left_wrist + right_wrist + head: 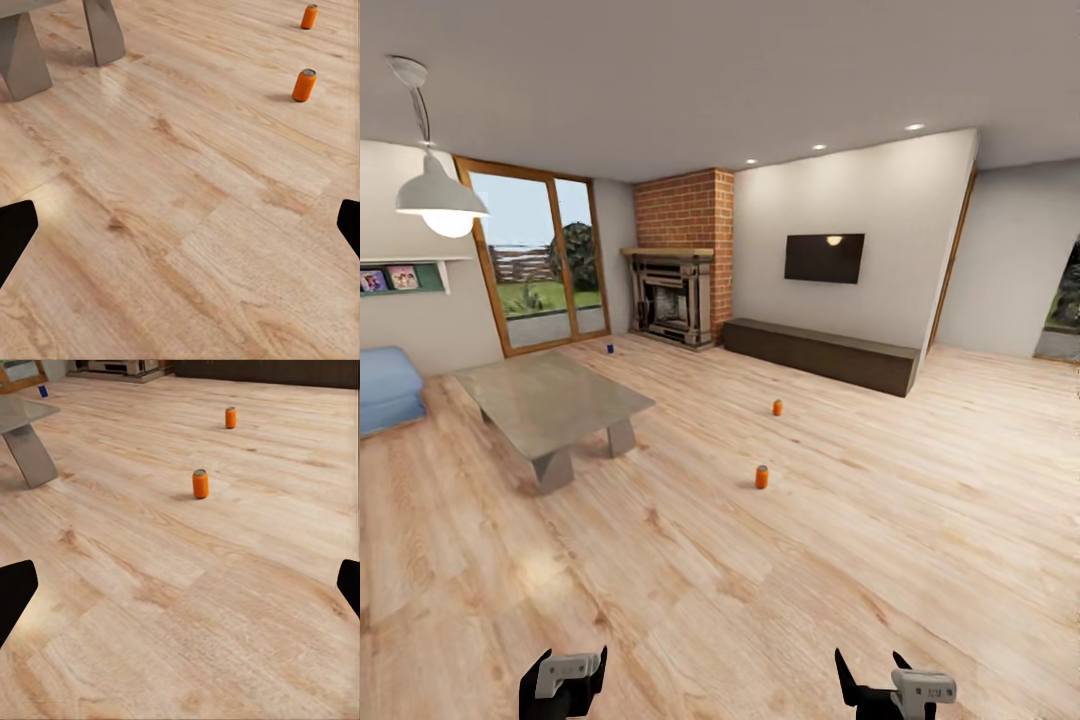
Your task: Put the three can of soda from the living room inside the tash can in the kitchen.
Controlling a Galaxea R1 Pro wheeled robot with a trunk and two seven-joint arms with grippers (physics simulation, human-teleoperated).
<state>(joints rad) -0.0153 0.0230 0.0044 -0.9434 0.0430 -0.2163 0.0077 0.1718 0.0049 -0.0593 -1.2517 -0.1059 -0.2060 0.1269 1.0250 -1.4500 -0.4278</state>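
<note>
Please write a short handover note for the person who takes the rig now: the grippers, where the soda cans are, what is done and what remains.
Left gripper: open, empty, held low over the wood-plank floor.
Right gripper: open, empty, also low.
Cans: all three stand upright on the living room floor. The nearer orange can is ahead, right of the low grey table. The farther orange can stands beyond it, towards the long dark TV bench. The small dark blue can stands far off, near the glass doors and brick fireplace.
Done: nothing picked up yet.
Left: collect each can and carry it to the kitchen bin.
</note>
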